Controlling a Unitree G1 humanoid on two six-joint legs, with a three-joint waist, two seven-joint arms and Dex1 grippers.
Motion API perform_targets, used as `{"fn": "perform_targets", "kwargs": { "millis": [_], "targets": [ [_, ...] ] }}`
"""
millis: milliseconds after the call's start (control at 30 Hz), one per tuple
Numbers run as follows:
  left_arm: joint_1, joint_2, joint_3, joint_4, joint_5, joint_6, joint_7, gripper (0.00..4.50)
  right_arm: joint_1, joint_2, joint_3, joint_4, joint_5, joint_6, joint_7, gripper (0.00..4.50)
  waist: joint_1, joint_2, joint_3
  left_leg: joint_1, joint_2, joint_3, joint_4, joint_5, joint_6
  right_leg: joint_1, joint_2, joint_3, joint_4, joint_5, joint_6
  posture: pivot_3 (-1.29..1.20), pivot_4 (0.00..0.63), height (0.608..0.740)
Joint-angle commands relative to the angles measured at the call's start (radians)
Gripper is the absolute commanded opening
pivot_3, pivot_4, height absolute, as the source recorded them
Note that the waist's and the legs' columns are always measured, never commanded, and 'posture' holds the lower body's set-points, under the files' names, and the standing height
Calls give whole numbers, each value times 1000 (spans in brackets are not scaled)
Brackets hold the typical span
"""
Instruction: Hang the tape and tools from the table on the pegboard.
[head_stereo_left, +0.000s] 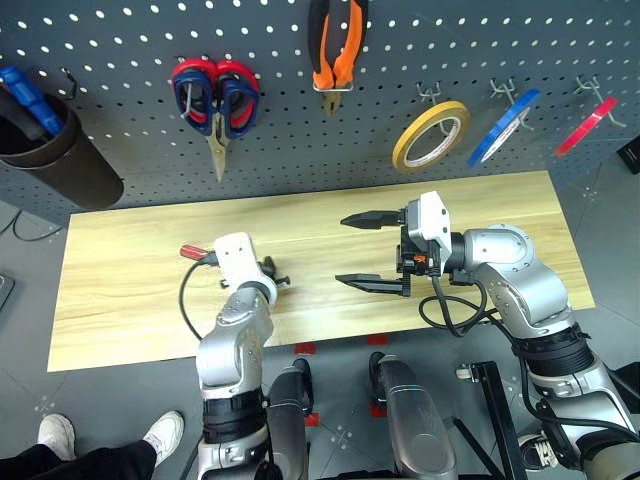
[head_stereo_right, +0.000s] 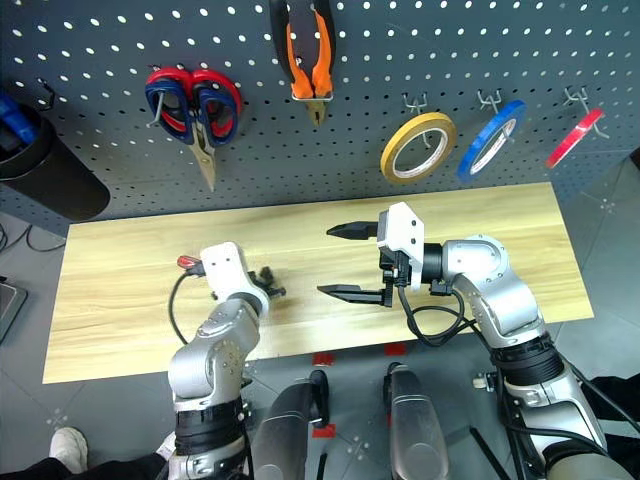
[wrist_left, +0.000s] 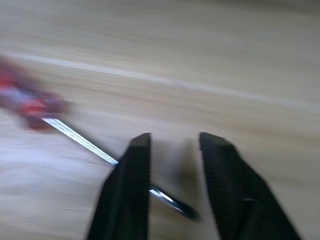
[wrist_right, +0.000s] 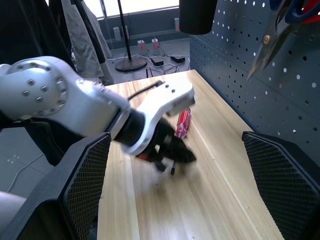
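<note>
Lying on grainy wood planks (head_stereo_left: 130, 290): slim red-handled, steel-shafted screwdriver (wrist_left: 35, 102)

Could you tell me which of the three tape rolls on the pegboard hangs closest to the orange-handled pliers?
The yellow roll. It is the leftmost of the three on the pegboard, nearest the pliers; the blue roll and red roll hang farther right.

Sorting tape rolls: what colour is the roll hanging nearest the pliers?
Yellow, clearest in the left eye view.
</note>
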Motion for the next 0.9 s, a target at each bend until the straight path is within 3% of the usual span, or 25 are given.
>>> {"fn": "perform_targets", "kwargs": {
  "millis": [33,333,900],
  "targets": [
    [28,-76,26,21,-24,-36,48,131,-5,2,-13,-22,6,0,-4,4500,0,0,0,0,0,0,0,0,0,0,0,0,0,0,0,-127,465,740],
    [69,-115,59,-8,-142,36,147,12,-11,10,-16,-16,5,11,-23,4500,0,0,0,1,0,0,0,0,0,0,-1,0,1,0,0,-134,469,740],
    [132,-41,110,-164,-214,216,214,12,-21,25,-16,6,4,10,-45,4500,1,0,0,1,0,1,0,0,0,0,0,0,0,0,0,-116,466,740]
  ]
}}
